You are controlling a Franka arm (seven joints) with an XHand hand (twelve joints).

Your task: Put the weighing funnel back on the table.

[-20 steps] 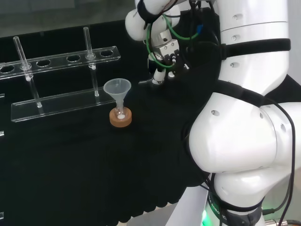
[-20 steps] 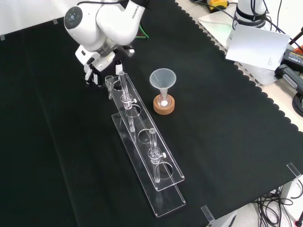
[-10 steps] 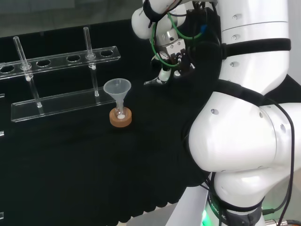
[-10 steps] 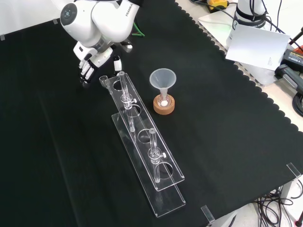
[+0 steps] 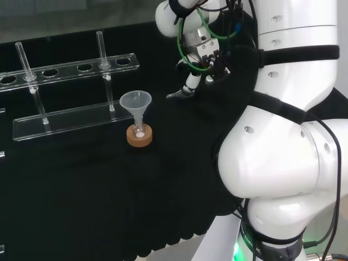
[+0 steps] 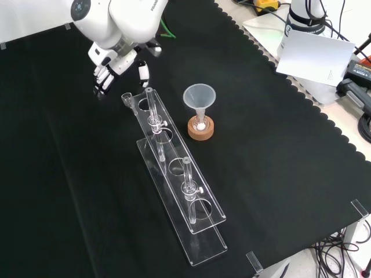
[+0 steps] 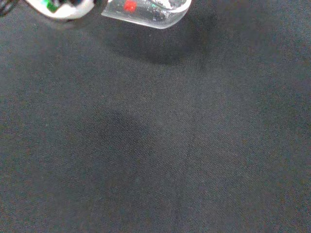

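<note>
The weighing funnel (image 5: 176, 95), a small clear scoop with a short stem, lies on the black cloth. In the front view the weighing funnel (image 6: 126, 95) rests right at the far end of the clear rack. The hand (image 5: 198, 54) hangs above it and a little apart, fingers relaxed, holding nothing. In the front view the hand (image 6: 104, 72) hovers just up and left of the piece, with its thumb spread to the right. The wrist view has the weighing funnel (image 7: 146, 13) on the cloth with its shadow beside it, next to a white part of the hand (image 7: 63, 7).
A big funnel (image 5: 135, 103) stands in a small flask on a cork ring (image 5: 139, 136). A long clear rack (image 6: 174, 174) with two upright tubes runs down the front view. The cloth's scalloped edge and a white sheet (image 6: 316, 55) lie at the right.
The hand has let go of the weighing funnel, risen and drawn back from it. The piece has stayed on the cloth by the rack's end for the last half second.
</note>
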